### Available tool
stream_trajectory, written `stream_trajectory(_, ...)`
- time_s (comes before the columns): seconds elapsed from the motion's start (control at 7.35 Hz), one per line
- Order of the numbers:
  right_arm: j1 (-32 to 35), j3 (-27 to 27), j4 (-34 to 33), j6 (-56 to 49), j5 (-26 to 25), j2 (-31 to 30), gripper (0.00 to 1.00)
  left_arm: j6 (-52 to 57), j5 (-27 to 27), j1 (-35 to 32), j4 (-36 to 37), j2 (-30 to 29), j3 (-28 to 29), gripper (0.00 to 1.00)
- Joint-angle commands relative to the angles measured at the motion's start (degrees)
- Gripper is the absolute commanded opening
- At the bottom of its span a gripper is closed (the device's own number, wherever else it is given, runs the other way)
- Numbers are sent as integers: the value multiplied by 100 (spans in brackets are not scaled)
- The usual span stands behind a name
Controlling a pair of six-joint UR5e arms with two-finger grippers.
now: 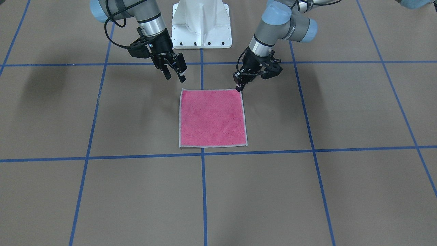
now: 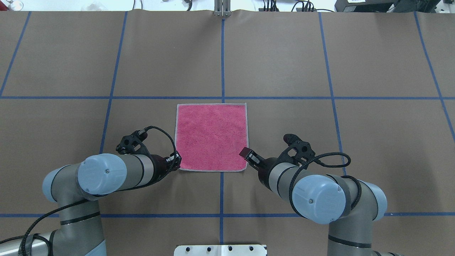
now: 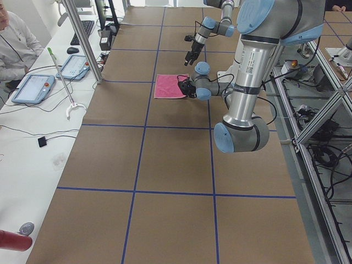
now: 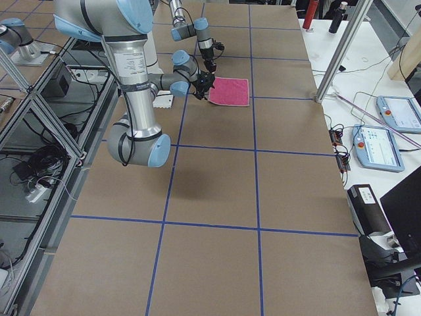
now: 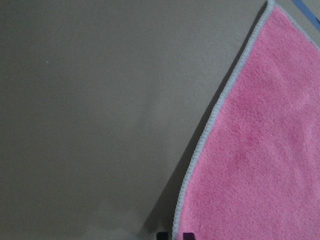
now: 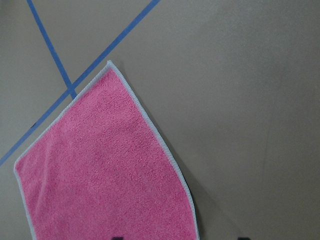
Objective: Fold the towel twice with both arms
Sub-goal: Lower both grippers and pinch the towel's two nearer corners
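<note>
The towel (image 1: 212, 118) lies flat and square on the brown table, pink face up, with light grey edging; it also shows in the overhead view (image 2: 211, 137). My left gripper (image 1: 239, 87) is down at the towel's near-left corner (image 2: 176, 159). Its fingertips (image 5: 187, 236) stand close together on the grey edge, so it is nearly shut. My right gripper (image 1: 174, 76) is open and hangs a little above the near-right corner (image 2: 246, 154). In the right wrist view the towel (image 6: 110, 170) reaches between its wide-apart fingertips.
The white pedestal base (image 1: 201, 24) stands behind the towel between the arms. Blue tape lines (image 2: 222, 53) grid the brown table. A side bench with tablets (image 3: 33, 88) and an operator (image 3: 11, 38) lies beyond the table's far edge.
</note>
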Motion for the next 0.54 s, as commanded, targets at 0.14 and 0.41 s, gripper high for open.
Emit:
stream_trajectory(0.14, -172, -119, -17, 348, -187, 36, 61, 0, 21, 6, 0, 26, -20, 0)
stream_trajectory(0.41, -278, -417, -17, 885, -197, 106, 61, 0, 38, 41, 0, 26, -20, 0)
